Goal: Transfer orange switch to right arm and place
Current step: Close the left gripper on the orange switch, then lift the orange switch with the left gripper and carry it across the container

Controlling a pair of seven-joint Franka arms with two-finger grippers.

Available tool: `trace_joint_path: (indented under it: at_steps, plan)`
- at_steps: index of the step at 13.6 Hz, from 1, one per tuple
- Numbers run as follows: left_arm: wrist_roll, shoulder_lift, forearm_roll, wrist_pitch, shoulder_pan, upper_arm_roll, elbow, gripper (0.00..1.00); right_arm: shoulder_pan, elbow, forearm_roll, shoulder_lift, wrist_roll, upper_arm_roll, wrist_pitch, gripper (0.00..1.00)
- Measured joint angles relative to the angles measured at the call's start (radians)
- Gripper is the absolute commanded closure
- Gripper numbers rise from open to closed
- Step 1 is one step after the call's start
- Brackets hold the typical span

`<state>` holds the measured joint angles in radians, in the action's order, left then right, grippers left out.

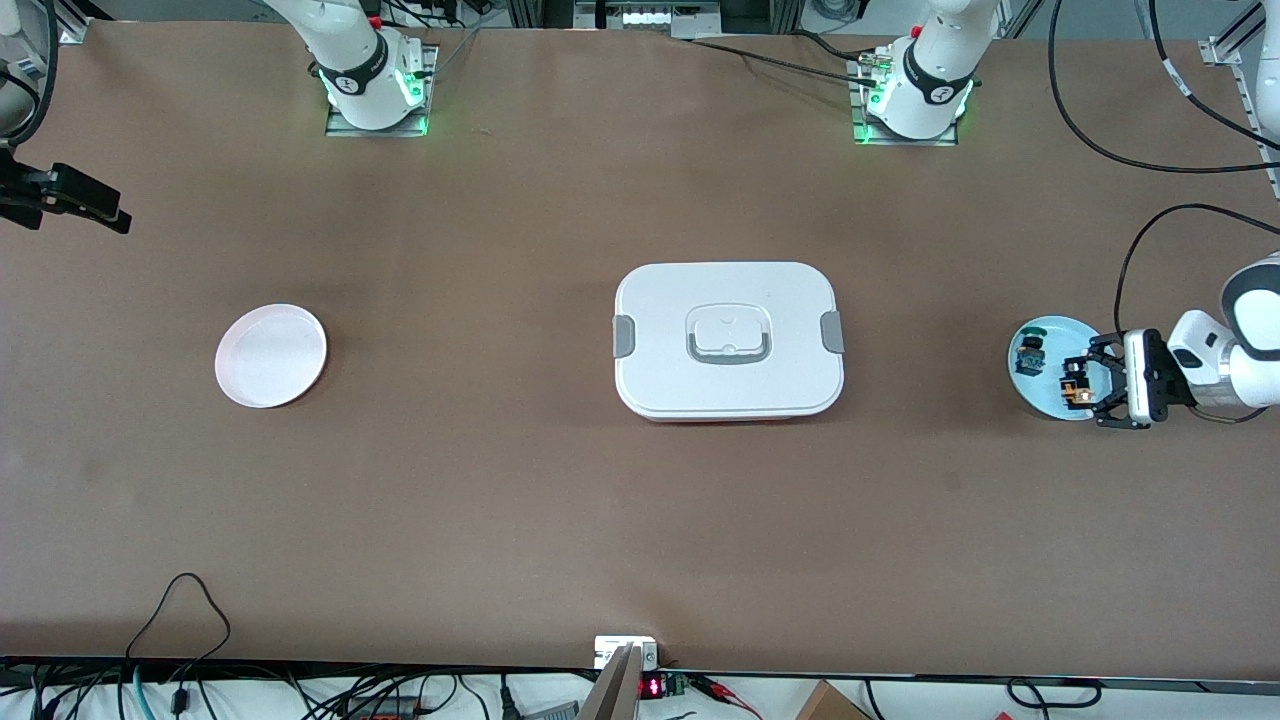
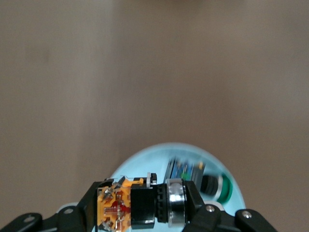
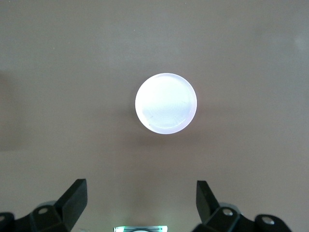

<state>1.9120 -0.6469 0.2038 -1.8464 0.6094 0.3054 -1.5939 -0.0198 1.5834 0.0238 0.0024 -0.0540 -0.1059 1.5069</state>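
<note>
Brown table (image 1: 560,500), bearing at its middle a white lidded lunch box (image 1: 728,340) with grey side clasps and a grey-rimmed handle recess, lid on; it lies between the two plates, well apart from both. Toward the right arm's end: white round plate (image 1: 271,355), nothing on it. Toward the left arm's end: pale blue plate (image 1: 1040,400), holding a small black part with a blue-green body (image 1: 1028,356) on the portion nearest the table's middle. Left gripper (image 1: 1076,383), wide black linked fingers on a white flange, is over the pale blue plate and clamped on the orange switch (image 1: 1077,392); the switch is lifted clear of the plate. Right gripper (image 1: 115,215) shows in the front view only as black fingers at the frame's edge, over bare table at the right arm's end, waiting. Right wrist view supplies what the front view does not: the right gripper (image 3: 141,198) has its fingers set wide apart, nothing between them, with the white round plate (image 3: 166,103) on the table some way from them. Left wrist view supplies the grip in detail: orange switch (image 2: 118,205), orange body with metal terminals, black collar and silver ring, held between the black fingers (image 2: 198,205), the blue-green part (image 2: 186,171) just beside it on the pale blue plate (image 2: 145,162). Cables lie along the table's edges. No legible writing or brand marks.
</note>
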Motion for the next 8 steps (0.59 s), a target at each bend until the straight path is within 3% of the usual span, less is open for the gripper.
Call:
trace_joint_path:
  at_steps: [5,8]
  plan:
    - [0.0,-0.013,0.408,0.231,-0.067,0.094,0.036,1.0,0.0,0.002,-0.003,0.013,0.001,0.0,0.033,0.0]
    - [0.0,-0.036,0.707,0.267,-0.23,0.131,0.035,1.0,0.0,0.032,-0.004,0.007,0.001,0.0,0.077,0.0]
